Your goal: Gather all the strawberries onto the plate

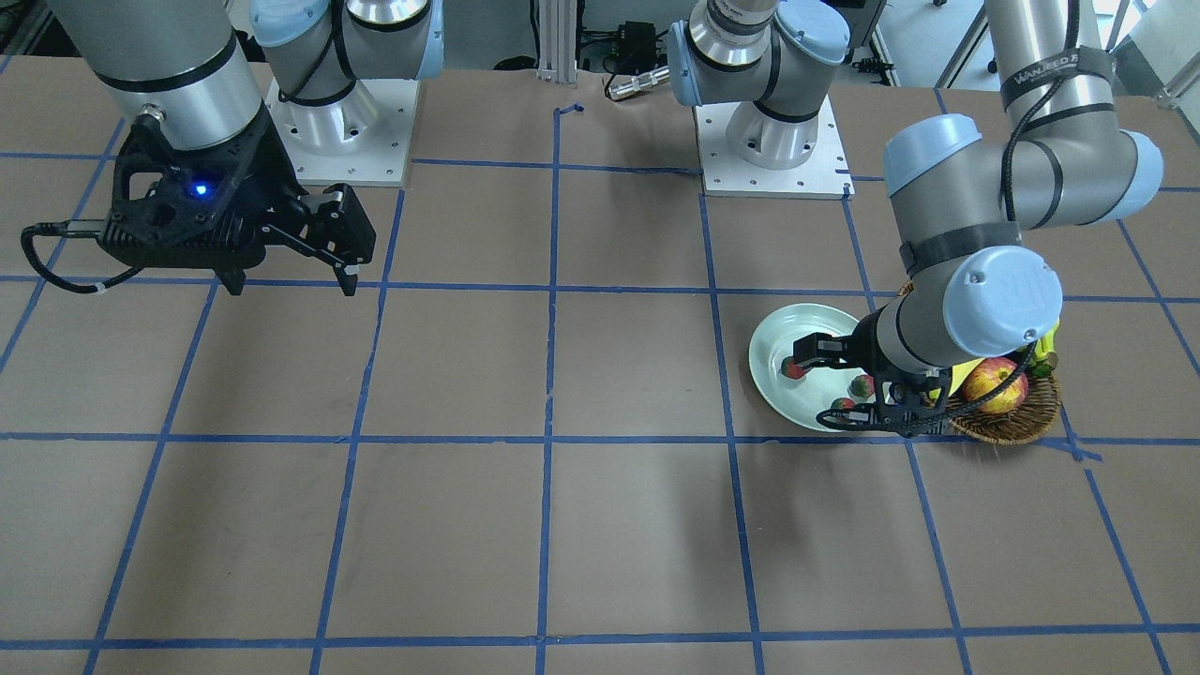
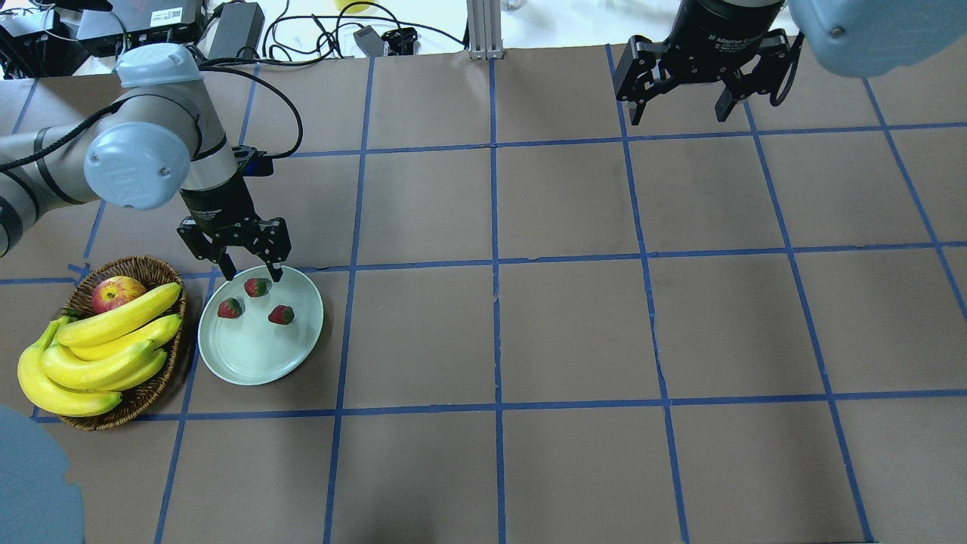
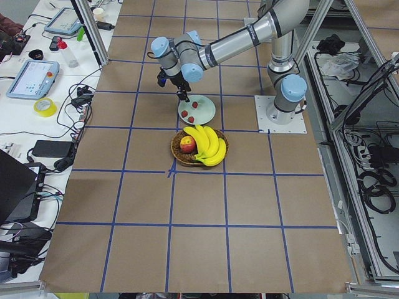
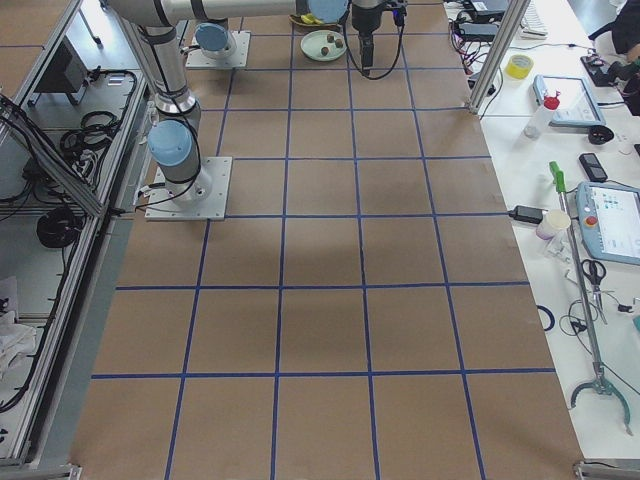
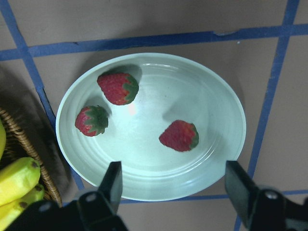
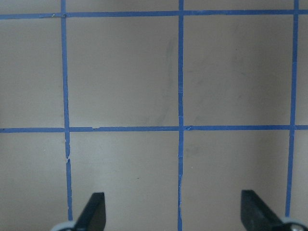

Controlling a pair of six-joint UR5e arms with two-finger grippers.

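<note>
Hovering, fingers [image 5: 113, 183] apart, over the plate [image 2: 257, 363] holding all three strawberries [image 5: 118, 88], the left gripper [image 2: 252, 275] could clip the rim and spill them if lowered; the right gripper [image 2: 682, 115] likewise gaped idle.

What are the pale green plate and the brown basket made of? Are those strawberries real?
The round, pale mint-green plate looks like glazed ceramic or glossy plastic: smooth, with a bright glint. The brown basket looks like woven wicker: interlaced strands show on its rim. The three small red strawberries have dull, dimpled skin; real or imitation, I cannot tell.
</note>
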